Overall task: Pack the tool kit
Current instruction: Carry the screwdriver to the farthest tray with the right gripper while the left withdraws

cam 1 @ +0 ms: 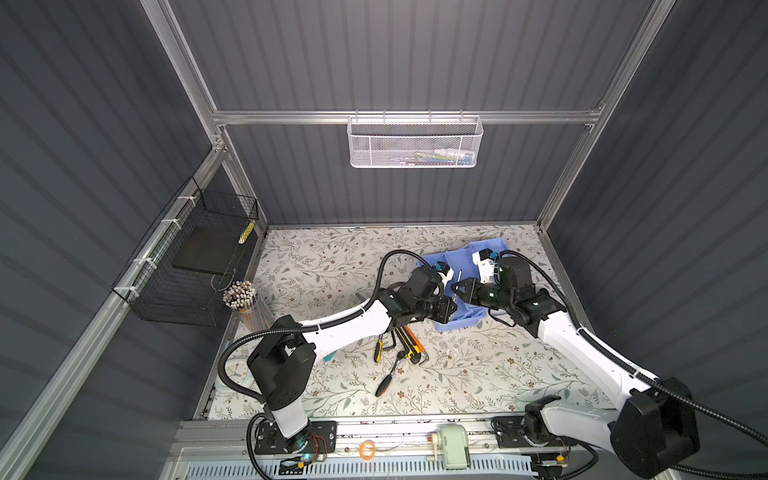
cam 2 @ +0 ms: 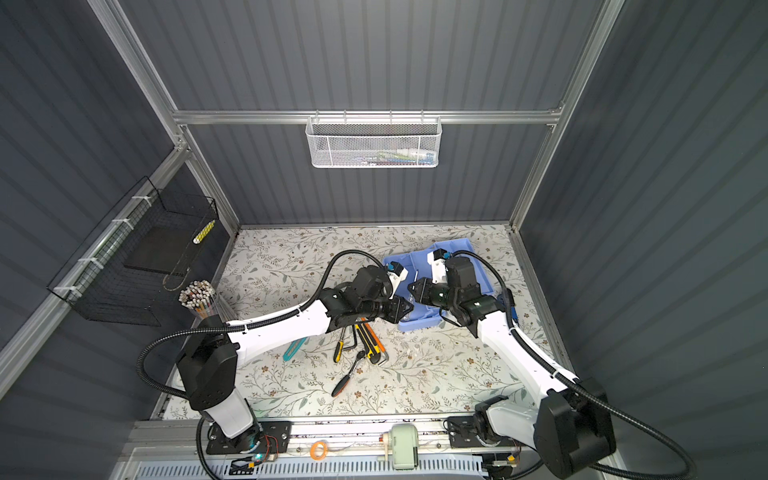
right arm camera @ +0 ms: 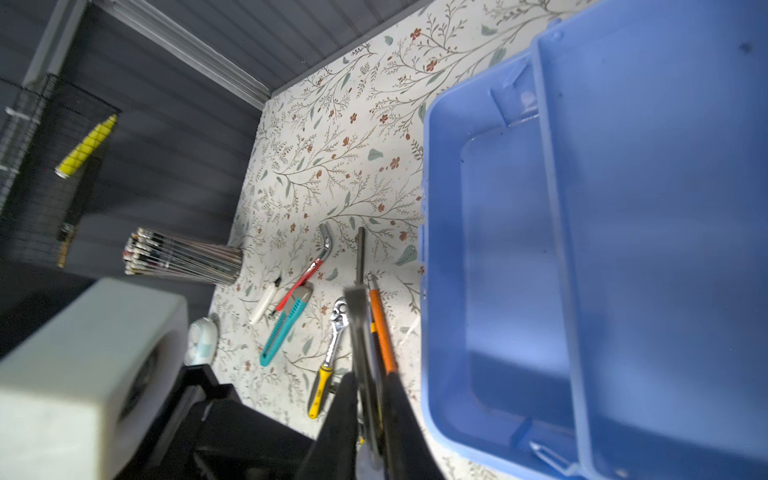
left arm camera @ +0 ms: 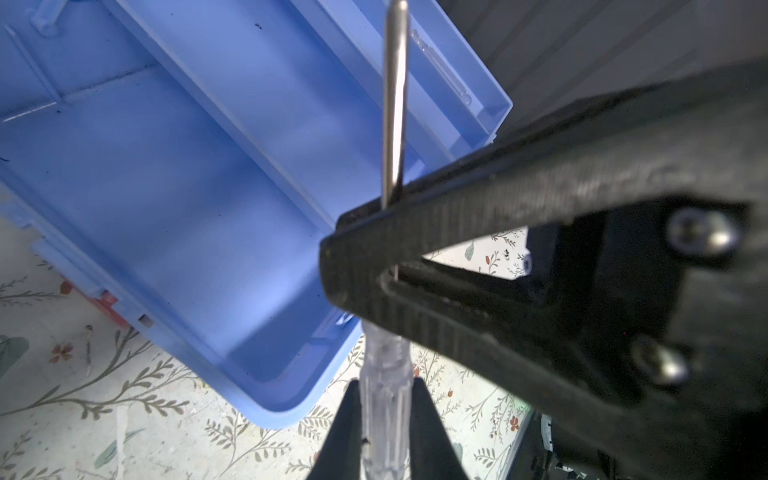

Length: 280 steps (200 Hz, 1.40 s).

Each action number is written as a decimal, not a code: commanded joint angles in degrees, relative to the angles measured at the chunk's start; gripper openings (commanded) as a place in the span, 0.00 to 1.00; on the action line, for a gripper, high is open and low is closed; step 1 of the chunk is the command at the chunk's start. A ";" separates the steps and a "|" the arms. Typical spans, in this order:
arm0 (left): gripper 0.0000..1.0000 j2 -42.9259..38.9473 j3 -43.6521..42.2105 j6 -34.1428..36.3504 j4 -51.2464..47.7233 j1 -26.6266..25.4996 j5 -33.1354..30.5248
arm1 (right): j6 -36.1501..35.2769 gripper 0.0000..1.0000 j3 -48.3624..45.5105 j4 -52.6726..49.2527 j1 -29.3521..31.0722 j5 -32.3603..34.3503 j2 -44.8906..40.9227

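Two firm grips on one clear-handled screwdriver [left arm camera: 394, 104]: left tool [left arm camera: 384, 392] on handle, right tool [right arm camera: 370, 380] on shaft, over blue base [left arm camera: 166, 174].

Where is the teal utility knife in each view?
In a top view: the teal utility knife peeks from under the left arm.
In a top view: left of the tool pile.
Left wrist: absent.
Right wrist: beside the red-handled tool.
Landmark: the blue box.
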 commanded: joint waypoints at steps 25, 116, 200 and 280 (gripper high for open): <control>0.32 0.07 0.57 -1.18 2.67 0.20 0.89 | -1.10 0.00 0.82 -0.25 0.37 -1.74 -0.90; 1.00 -5.57 -4.30 3.92 -6.72 0.84 -7.88 | -22.15 0.00 14.24 -21.63 -11.61 7.97 -0.60; 1.00 -6.54 -6.60 6.14 -13.38 0.81 -11.09 | -41.58 0.03 31.50 -34.75 -18.52 28.97 16.08; 1.00 -9.79 -9.53 6.65 -17.61 0.84 -14.96 | -45.65 0.02 36.61 -33.75 -18.47 34.03 25.58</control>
